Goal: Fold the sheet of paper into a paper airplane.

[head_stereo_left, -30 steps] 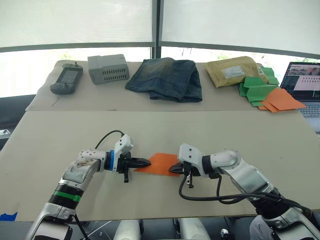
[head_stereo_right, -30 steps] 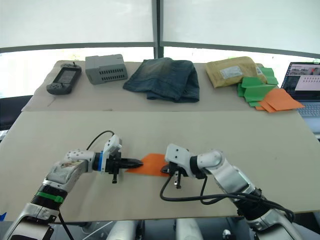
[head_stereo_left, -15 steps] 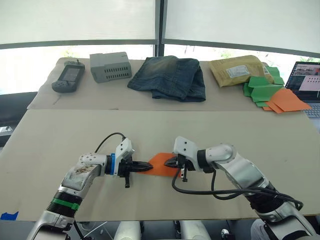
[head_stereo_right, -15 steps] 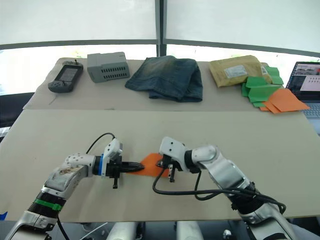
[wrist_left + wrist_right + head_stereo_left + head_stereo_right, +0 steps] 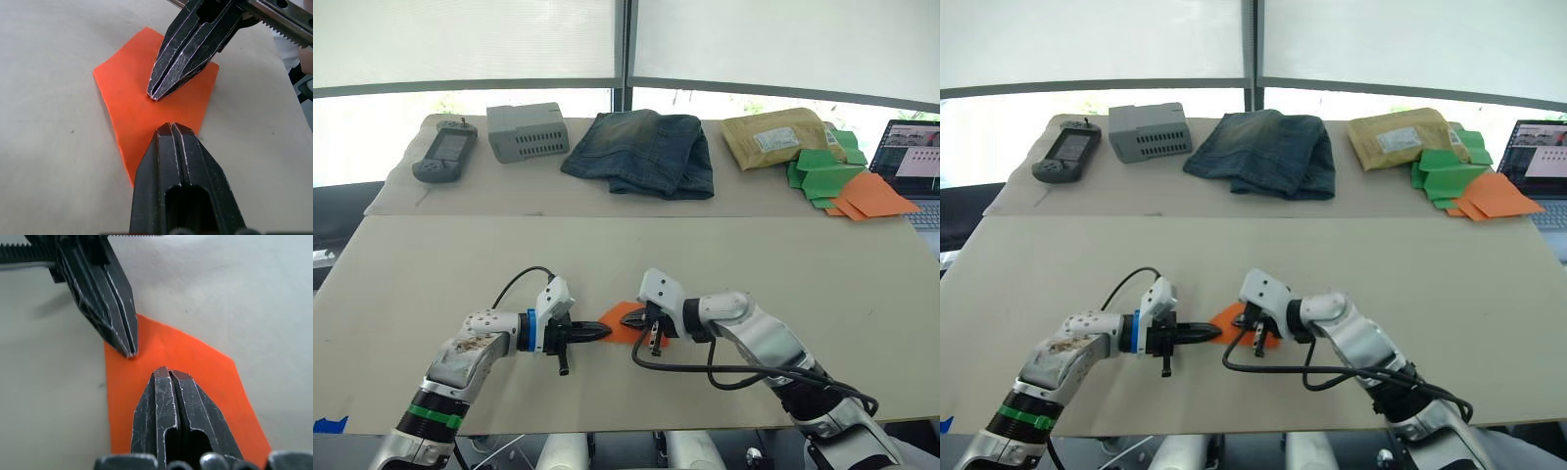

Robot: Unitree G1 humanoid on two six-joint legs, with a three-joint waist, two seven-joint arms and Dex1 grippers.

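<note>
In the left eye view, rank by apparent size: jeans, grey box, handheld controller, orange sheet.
1. Jeans
2. Grey box
3. Controller, close to the box
4. Orange sheet, partly hidden by the grippers, so unsure

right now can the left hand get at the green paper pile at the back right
Probably not. The left hand is shut at the orange sheet of paper near the front edge, and the green paper pile lies far across the table, past the right hand.

White-silver arms, black cables, scuffed black pincer (image 5: 604, 333) fingers.
</note>
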